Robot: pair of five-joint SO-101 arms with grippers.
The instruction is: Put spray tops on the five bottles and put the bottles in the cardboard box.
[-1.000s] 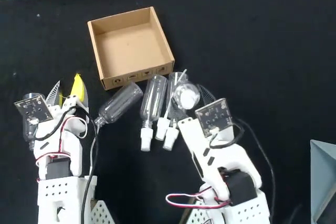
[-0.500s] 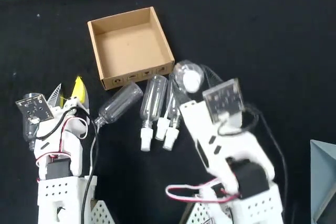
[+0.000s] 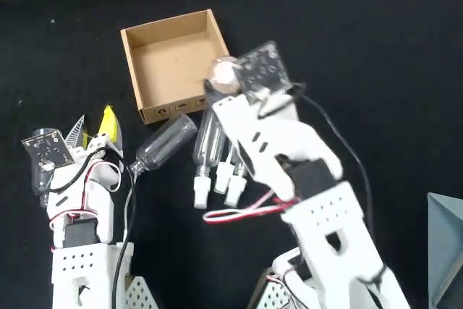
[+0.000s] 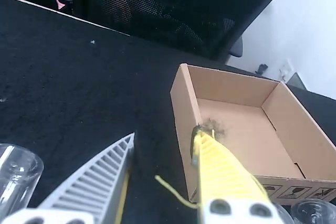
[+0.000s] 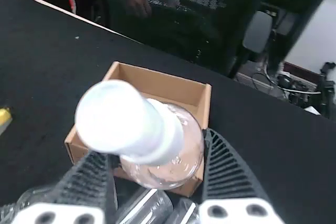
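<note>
While left fingers [image 4: 226, 177] gape empty, right fingers [image 5: 226, 166] clamped on a capped bottle [image 5: 163, 153] have swung to the cardboard box [image 3: 166, 70].

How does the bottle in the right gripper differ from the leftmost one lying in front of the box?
The held bottle wears a white spray top; the lying bottle shows a bare neck. The held bottle hangs clamped in the right gripper above the box rim; the lying bottle rests on its side on the table, outside the box. Both are clear.
</note>
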